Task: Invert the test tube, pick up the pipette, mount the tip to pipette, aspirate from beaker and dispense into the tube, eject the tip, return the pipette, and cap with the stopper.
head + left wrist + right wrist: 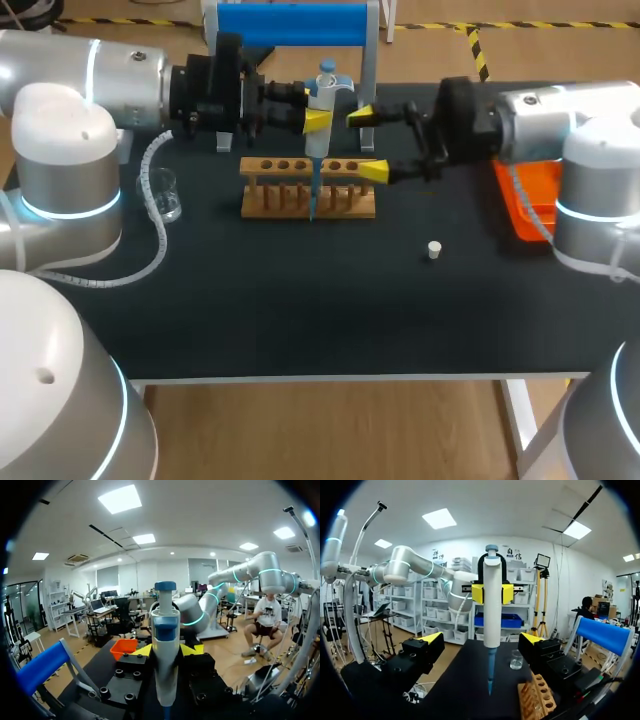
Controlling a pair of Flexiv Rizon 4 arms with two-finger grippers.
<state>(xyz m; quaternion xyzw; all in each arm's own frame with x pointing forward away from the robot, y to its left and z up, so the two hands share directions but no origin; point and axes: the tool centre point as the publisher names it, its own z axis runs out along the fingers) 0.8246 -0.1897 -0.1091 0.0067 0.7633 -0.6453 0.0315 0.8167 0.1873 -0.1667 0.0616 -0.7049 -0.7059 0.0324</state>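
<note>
My left gripper (320, 119) is shut on the white pipette (325, 92) with the blue cap, holding it upright above the wooden tube rack (308, 187). Its blue tip (313, 200) points down at the rack's middle; I cannot make out the test tube there. In the left wrist view the pipette (165, 650) stands between my left gripper's (167, 650) yellow tips. My right gripper (368, 143) is open just right of the pipette, without touching it. From the right wrist the pipette (493, 605) hangs ahead of the right gripper's (481, 641) spread fingers. A white stopper (434, 250) lies right of centre.
A glass beaker (162, 194) stands left of the rack, also seen as the beaker (516, 660) past the pipette. An orange tray (532, 196) sits at the right edge under my right arm. The blue-topped pipette stand (292, 24) is at the back.
</note>
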